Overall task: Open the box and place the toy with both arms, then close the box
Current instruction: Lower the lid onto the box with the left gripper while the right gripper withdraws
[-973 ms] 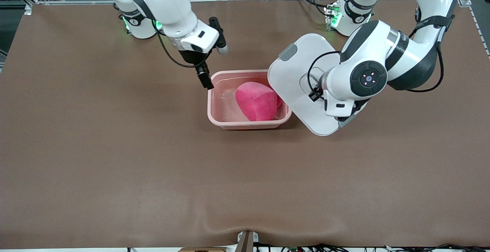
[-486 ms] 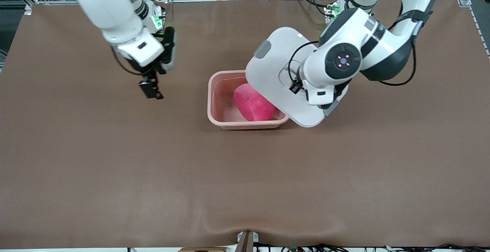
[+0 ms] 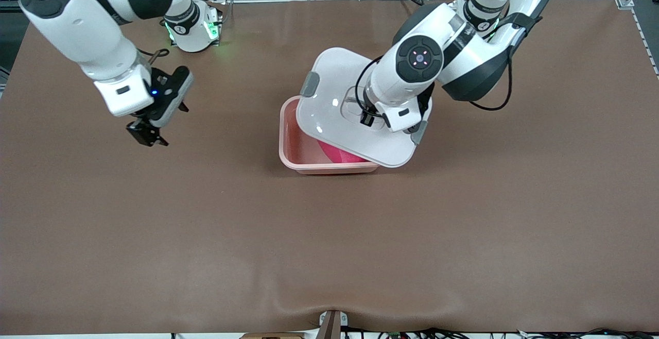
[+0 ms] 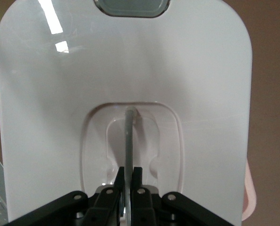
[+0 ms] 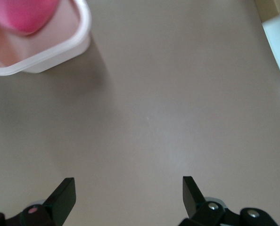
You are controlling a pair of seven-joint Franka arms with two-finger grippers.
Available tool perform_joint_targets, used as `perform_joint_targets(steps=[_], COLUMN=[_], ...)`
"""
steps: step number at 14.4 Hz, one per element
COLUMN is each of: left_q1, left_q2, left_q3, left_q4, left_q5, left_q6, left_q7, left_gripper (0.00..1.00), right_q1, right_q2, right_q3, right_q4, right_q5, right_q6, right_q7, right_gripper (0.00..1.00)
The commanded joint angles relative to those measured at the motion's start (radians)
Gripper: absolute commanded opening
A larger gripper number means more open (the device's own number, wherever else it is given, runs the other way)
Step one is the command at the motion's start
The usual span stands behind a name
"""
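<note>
White lid [image 3: 334, 97] in left hand [image 4: 128, 181] (over box [image 3: 288, 146])

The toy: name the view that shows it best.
Right wrist view: the toy shows broadly inside the box. Front view shows only a sliver under the lid. Left wrist view shows lid only.

Left arm held well above mid-bench, left claw [image 4: 129, 188] clamped tight, pointing down. Right arm drawn toward its own end, right claw [image 5: 128, 195] spread wide, hanging over bare bench [image 3: 206, 225].
</note>
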Motion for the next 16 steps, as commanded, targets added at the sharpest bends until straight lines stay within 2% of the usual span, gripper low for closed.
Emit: perform_joint_targets(steps=[1,3,6,9,13,16], left_q1=[-0.031,-0.047,-0.097,-0.134,-0.162,-0.176], left_q2=[0.002,0.012,0.034,0.049,0.069,0.095], left_q3=[0.005,0.005,0.005,0.005,0.005,0.005], left_q4=[-0.002,-0.003,-0.009,-0.009,-0.009,-0.002], left_q5=[0.001,0.057,0.145,0.245,0.318,0.378], left_q6=[0.058,0.074,0.1,0.129,0.152,0.17], left_q7=[-0.132,-0.236,-0.377,-0.51,-0.551,-0.564], left_gripper=[0.0,0.0,0.0,0.0,0.0,0.0], right_q1=[0.004,0.006,0.006,0.004,0.003,0.004], right_q2=[-0.018,-0.018,-0.012,-0.009,0.002,0.02], right_q3=[-0.084,-0.122,-0.173,-0.19,-0.217,-0.256], right_q4=[-0.011,0.006,0.057,0.109,0.153,0.219], right_q5=[0.026,0.026,0.025,0.005,-0.009,-0.015], right_q6=[-0.033,-0.043,-0.168,-0.211,-0.257,-0.337], right_q7=[0.144,0.208,0.382,0.558,0.763,0.768], right_gripper=[1.0,1.0,1.0,1.0,1.0,1.0])
